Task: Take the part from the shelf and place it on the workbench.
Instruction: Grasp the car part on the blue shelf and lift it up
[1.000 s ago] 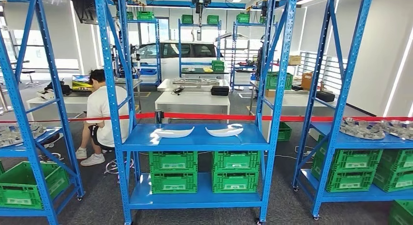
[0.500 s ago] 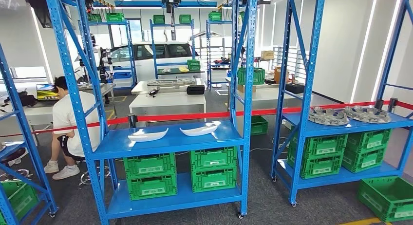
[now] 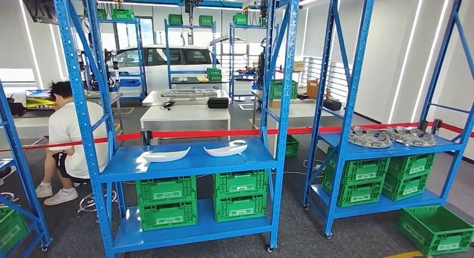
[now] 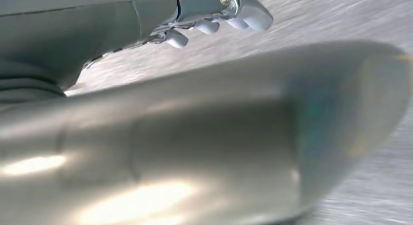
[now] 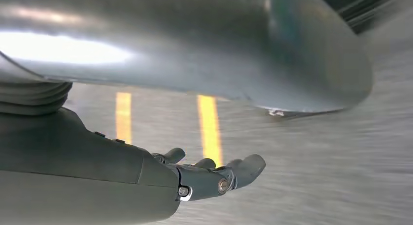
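Approach the shelf (image 3: 190, 164) squarely, centring a white part (image 3: 225, 150). Left hand (image 4: 214, 15) and right hand (image 5: 214, 176) hang empty, fingers apart.

Two white parts (image 3: 166, 154) (image 3: 226, 150) are lying on the middle shelf (image 3: 190, 164), with four green crates (image 3: 167, 190) (image 3: 240, 183) (image 3: 167, 214) (image 3: 240, 205) sitting stacked beneath. Two grey castings (image 3: 369, 137) (image 3: 411, 136) are resting on the right-hand rack (image 3: 391, 149). One person (image 3: 66, 136) is sitting at the left.
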Robot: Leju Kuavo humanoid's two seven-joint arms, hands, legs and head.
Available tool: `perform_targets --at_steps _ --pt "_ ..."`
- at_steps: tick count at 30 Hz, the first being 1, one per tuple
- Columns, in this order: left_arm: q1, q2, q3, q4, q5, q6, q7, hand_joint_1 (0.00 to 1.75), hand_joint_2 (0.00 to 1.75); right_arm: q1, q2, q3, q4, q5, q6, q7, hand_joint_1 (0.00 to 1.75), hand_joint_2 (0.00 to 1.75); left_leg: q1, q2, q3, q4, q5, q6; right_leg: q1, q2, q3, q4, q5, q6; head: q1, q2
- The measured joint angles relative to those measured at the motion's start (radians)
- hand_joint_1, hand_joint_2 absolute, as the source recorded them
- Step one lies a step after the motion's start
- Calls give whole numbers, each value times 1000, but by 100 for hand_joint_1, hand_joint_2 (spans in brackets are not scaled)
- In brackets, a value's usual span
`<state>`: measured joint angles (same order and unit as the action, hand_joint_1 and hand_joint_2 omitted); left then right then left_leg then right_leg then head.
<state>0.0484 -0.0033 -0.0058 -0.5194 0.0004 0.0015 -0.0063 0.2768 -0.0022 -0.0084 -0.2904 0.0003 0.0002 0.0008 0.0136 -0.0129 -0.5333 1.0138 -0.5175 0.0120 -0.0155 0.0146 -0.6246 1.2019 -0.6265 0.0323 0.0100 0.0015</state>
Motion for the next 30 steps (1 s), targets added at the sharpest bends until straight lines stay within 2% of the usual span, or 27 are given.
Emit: perform_targets --at_steps 1,2,3,4,5,6,7,8,9,12,13,14,16,17,18,19,21,22,23,27,28,30 --pt "-17 1 0 -25 0 0 0 0 0 19 -1 0 26 0 0 0 0 0 -2 -3 1 1 -2 2 0 -2 -38 64 -22 0 0 0" --pt "-30 2 1 -45 0 0 0 0 0 34 -1 0 47 0 0 0 0 0 -4 -6 2 2 -5 3 1 -2 -63 100 -25 -1 1 0" --pt "-36 2 1 -57 0 0 0 0 0 43 -2 0 60 0 0 0 0 0 -6 -8 6 2 -8 3 2 -3 -68 97 -7 -5 2 0" --pt "-36 2 1 -61 0 0 0 0 0 43 -2 0 65 0 0 0 0 0 -7 -9 12 2 -12 3 4 -4 -53 51 29 -10 2 0" --pt "-28 2 1 -58 0 0 1 0 0 36 -2 0 63 0 0 -1 0 0 -8 -8 18 2 -17 1 7 -7 -21 -23 73 -17 2 0" --pt "-15 1 1 -46 0 0 2 0 0 19 -2 0 54 0 0 -1 0 0 -10 -4 22 2 -23 -2 11 -11 11 -91 106 -24 2 0" --pt "3 0 1 -28 0 0 3 0 0 -3 -2 0 38 0 0 -2 0 0 -11 -1 25 1 -28 -6 15 -14 36 -143 127 -30 2 0" --pt "25 -1 1 -5 0 0 4 0 0 -27 -2 0 17 0 0 -3 0 0 -11 3 26 0 -32 -10 18 -17 50 -170 134 -35 1 0" --pt "50 -2 1 23 0 0 6 0 0 -54 -2 0 -8 0 0 -4 0 0 -11 6 27 -2 -35 -15 21 -16 53 -174 132 -38 0 0" --pt "132 -3 1 114 0 0 7 0 0 -134 0 0 -102 0 0 -5 0 0 -11 10 32 8 -48 -30 17 -8 61 -189 133 -51 0 0" --pt "159 -3 1 147 0 0 7 0 0 -161 0 0 -136 0 0 -6 0 0 -11 10 19 38 -66 -35 13 -4 66 -194 134 -56 -1 0" --pt "185 -2 1 182 0 0 8 0 0 -188 1 0 -170 0 0 -6 0 0 -10 10 -8 92 -93 -39 11 0 71 -197 133 -60 -2 0" --pt "227 0 0 245 0 0 8 0 0 -233 1 -1 -228 0 0 -6 0 0 -7 10 -88 228 -147 -45 10 12 75 -197 128 -64 -4 0" --pt "245 2 0 268 0 0 8 0 0 -248 0 -1 -250 0 0 -5 0 0 -7 10 -120 273 -151 -47 10 19 78 -197 126 -64 -5 0" --pt "256 4 0 283 0 0 8 0 0 -257 0 -1 -264 0 0 -5 0 0 -6 10 -133 280 -134 -48 10 23 82 -197 122 -64 -5 0" --pt "260 5 0 290 0 0 8 0 0 -258 0 -1 -271 0 0 -4 0 0 -6 10 -125 244 -97 -48 9 27 88 -197 119 -62 -6 0" --pt "243 7 0 281 0 0 7 0 0 -239 0 -1 -265 0 0 -3 0 0 -6 10 -69 105 -14 -45 9 25 99 -197 109 -55 -6 0" --pt "225 7 0 266 0 0 6 0 0 -221 1 -1 -253 0 0 -2 0 0 -7 10 -43 49 11 -40 11 23 102 -197 103 -50 -6 0" --pt "202 7 0 245 0 0 5 0 0 -200 1 -1 -233 0 0 -1 0 0 -8 10 -27 16 21 -34 12 21 104 -198 99 -45 -6 0" --pt "94 1 0 124 0 0 2 0 0 -93 1 0 -120 0 0 0 0 0 -8 5 -20 1 21 -9 13 12 106 -188 86 -24 -4 0" --pt "67 0 0 91 0 0 1 0 0 -66 1 0 -89 0 0 0 0 0 -6 3 -18 -1 22 -4 13 7 96 -161 70 -19 -3 0" --pt "17 0 1 26 0 0 0 0 0 -16 1 0 -24 0 0 0 0 0 -4 -4 -15 -2 20 3 12 0 34 -41 9 -11 -1 0"
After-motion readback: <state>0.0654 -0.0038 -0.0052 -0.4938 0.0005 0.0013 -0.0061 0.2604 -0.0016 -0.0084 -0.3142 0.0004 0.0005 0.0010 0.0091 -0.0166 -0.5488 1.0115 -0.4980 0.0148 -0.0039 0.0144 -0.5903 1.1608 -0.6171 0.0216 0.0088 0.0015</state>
